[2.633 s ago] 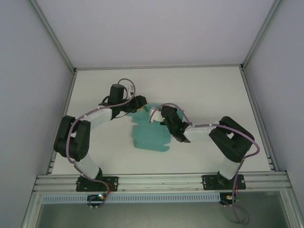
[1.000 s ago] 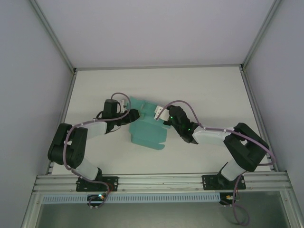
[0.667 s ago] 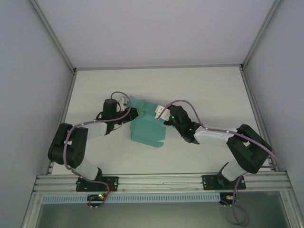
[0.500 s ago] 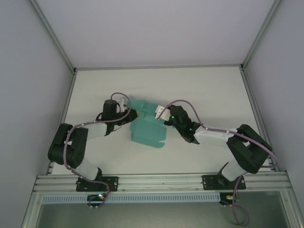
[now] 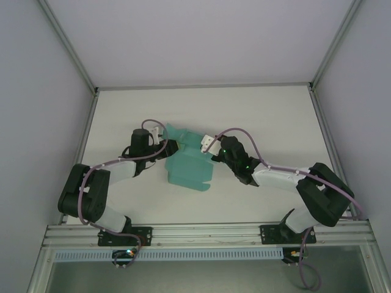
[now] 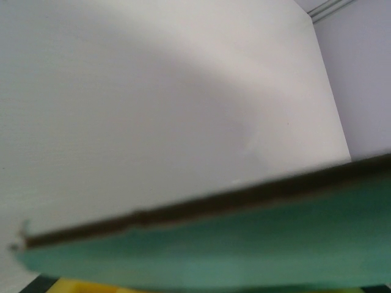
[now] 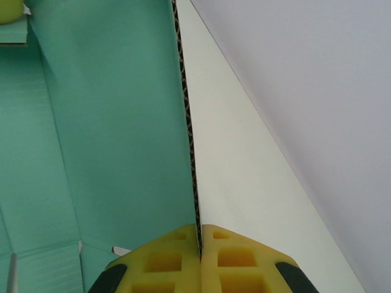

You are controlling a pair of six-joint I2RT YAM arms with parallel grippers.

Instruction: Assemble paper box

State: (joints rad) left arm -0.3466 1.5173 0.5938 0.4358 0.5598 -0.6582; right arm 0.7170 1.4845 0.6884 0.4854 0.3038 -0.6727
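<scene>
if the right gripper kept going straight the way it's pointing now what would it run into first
The paper box itself: the right gripper has its fingers shut on a card wall's edge, which runs straight ahead of them. Past that wall, what comes next is hard to judge.

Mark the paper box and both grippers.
paper box (image 5: 190, 170): top view, large main panel.
left gripper (image 5: 168, 146): top view, fingertips at box's left edge.
right gripper (image 7: 200, 235): right wrist view, yellow fingertips pinching box wall.

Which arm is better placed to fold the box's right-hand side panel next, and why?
Right, probably: the right fingers pinch the paper box panel's edge; the left arm is at its opposite side.
</scene>
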